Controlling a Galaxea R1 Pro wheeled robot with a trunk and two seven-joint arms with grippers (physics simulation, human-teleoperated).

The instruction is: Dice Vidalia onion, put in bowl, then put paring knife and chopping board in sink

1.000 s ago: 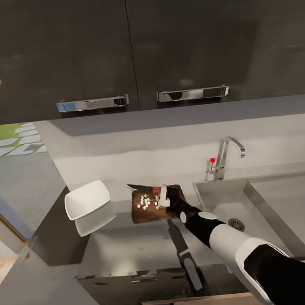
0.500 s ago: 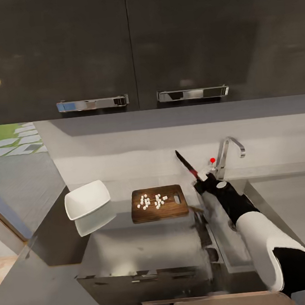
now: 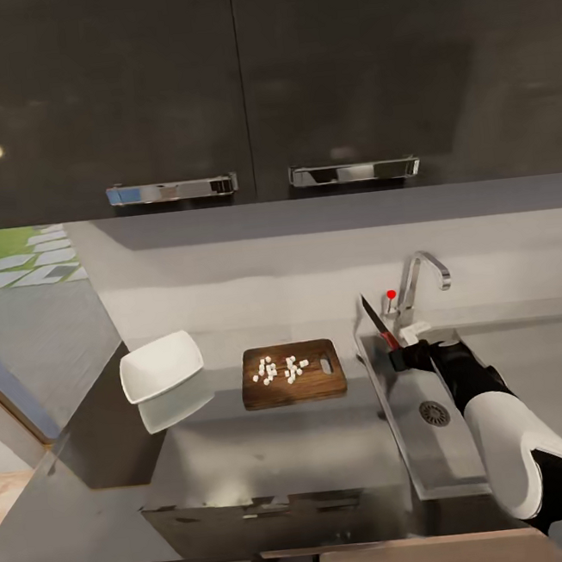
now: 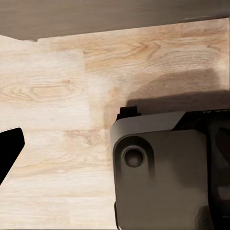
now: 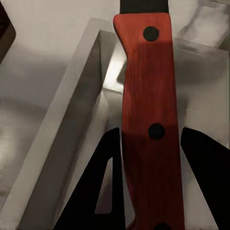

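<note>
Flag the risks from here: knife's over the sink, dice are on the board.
1. The diced onion lies on the chopping board, not in the bowl; sinking the board now would dump it.
2. The paring knife in the right claw points up beside the tap; it may strike it.

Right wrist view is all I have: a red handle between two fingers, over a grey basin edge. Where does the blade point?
Observer: In the head view the knife points up and away from the robot, over the sink, held by the right gripper.
Operator: Has the onion been moved yet?
Observer: No. White dice lie on the board; the bowl looks empty.
Operator: And the left gripper?
Observer: Its wrist view shows one dark fingertip over a wooden floor, holding nothing visible.
</note>
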